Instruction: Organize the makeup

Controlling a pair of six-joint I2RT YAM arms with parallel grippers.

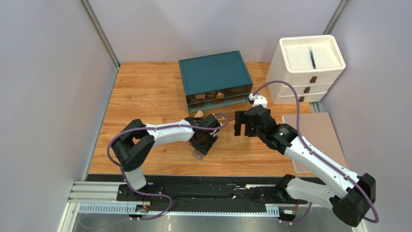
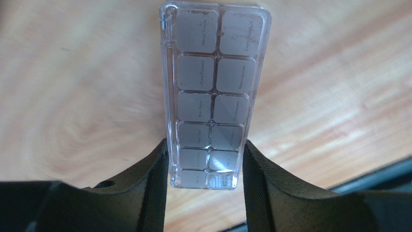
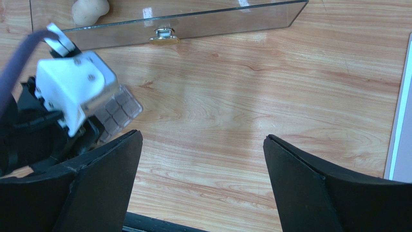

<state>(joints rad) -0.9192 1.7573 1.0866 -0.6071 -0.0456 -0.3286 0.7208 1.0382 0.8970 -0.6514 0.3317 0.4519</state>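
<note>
Organizing is seemingly well under way.
The left hand (image 2: 205, 145) is gripping the palette (image 2: 213, 77) by its near end above the desk (image 1: 145, 92); the right hand (image 3: 203, 137) is hovering wide, empty; farther, one sponge (image 3: 89, 9) is lying in the teal box's open drawer.

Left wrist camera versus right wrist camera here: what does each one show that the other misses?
Only the left wrist: the palette close up, two columns of labelled pans, its near end pinched by the left gripper. Only the right wrist: the open right gripper, a clear drawer front with a gold knob, and a beige sponge at the top edge. Both: the palette and the wooden table.
</note>
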